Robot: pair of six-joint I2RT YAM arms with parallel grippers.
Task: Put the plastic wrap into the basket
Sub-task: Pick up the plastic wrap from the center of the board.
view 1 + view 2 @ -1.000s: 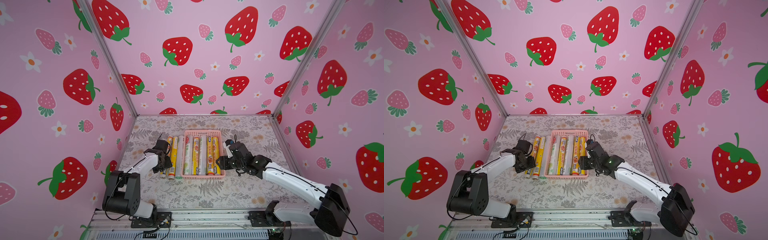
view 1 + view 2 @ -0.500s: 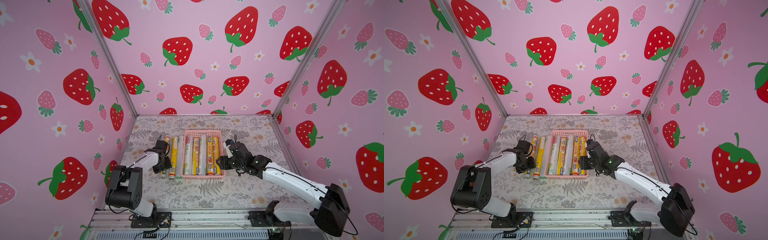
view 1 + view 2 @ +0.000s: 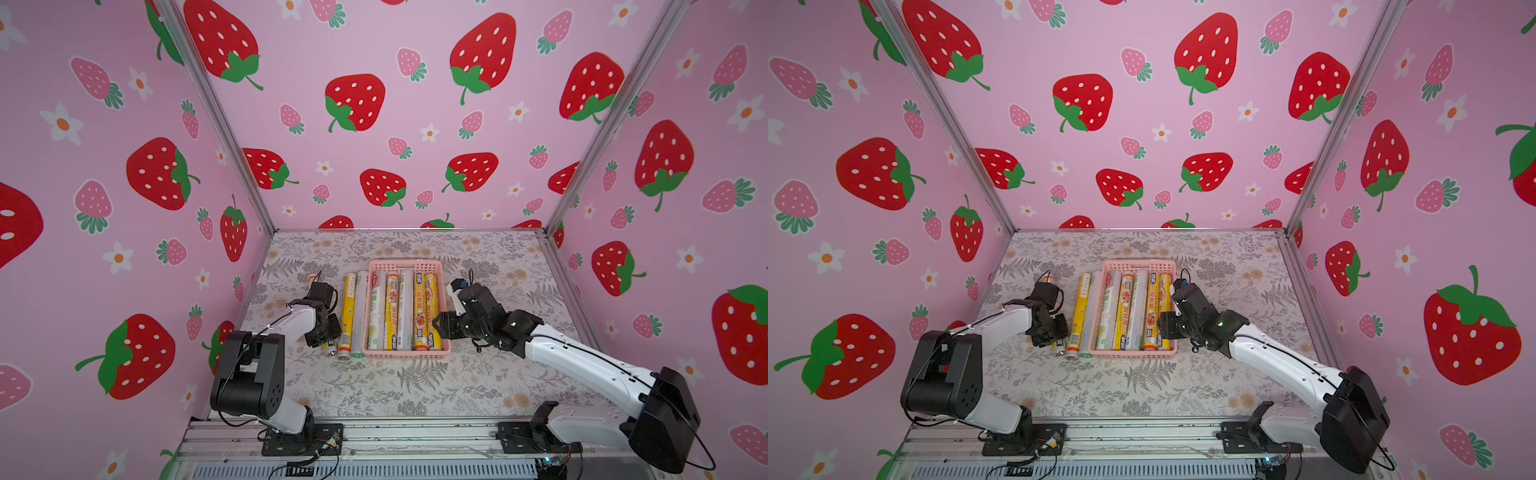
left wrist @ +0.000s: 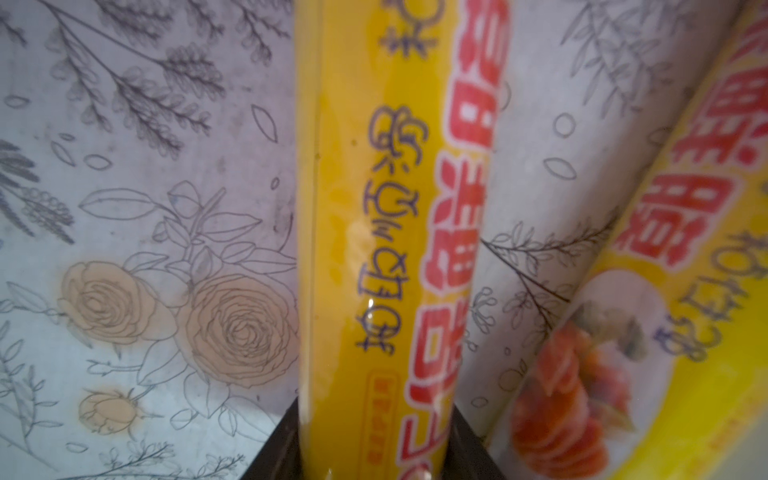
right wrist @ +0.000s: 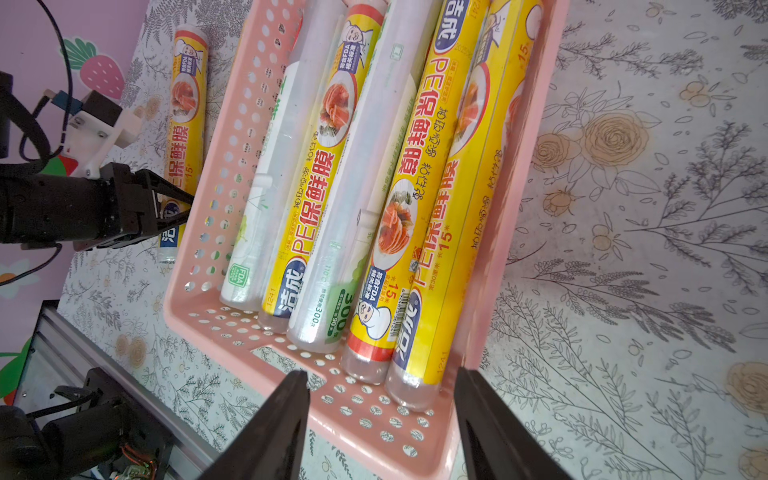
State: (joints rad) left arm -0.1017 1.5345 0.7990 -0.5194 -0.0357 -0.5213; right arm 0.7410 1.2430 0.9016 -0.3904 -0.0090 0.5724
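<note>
**Top views:** five rolls (image 3: 420,309) inside basket (image 3: 405,263); three on surface (image 3: 415,386) left of basket, outermost roll (image 3: 1057,348) under left jaws.
**Left wrist:** left jaws closed on yellow roll (image 4: 395,208). Likely light, stiff, glossy film slippery; mid-length hold should limit tipping.
**Right wrist:** right jaws open, astride near corner of basket (image 5: 536,145).

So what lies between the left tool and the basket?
Two rolls lie there, seen in both top views: a yellow roll, then a clear roll beside the basket.
</note>
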